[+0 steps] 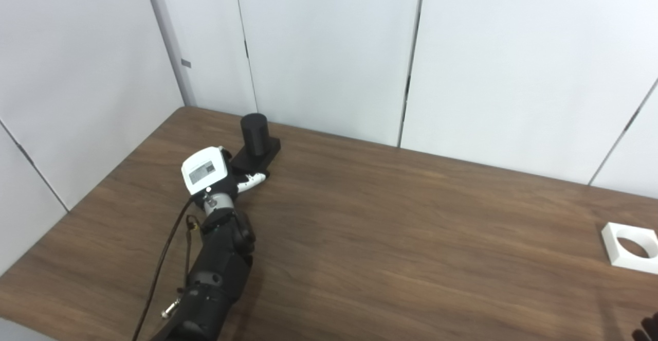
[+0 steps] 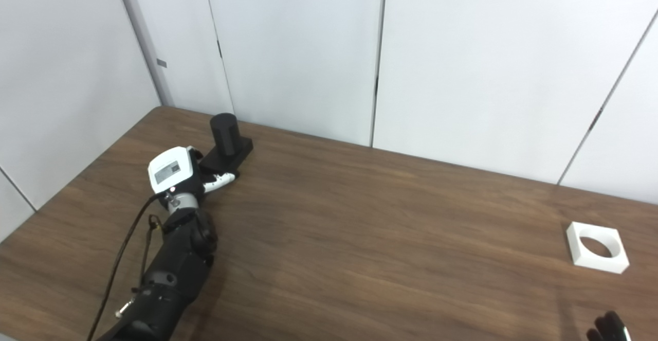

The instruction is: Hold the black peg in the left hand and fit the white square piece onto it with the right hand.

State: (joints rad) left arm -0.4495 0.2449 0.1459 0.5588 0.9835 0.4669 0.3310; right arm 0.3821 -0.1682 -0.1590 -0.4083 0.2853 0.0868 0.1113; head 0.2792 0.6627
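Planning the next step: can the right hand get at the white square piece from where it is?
Probably yes. The white square piece lies alone on the bare table, nothing around it, and the right hand sits just below it at the picture's bottom edge. Only fingertips show, so its state is unclear.

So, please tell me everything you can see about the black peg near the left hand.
The black peg is a matte, dark cylinder with a flat top, standing upright on a flat rectangular black base of the same material, probably plastic. It rests on the wooden table at the far left, close to the white wall panels. The left hand is at the near edge of the base, its white fingertips beside it; whether it grips the base cannot be seen. Nothing sits on the peg.
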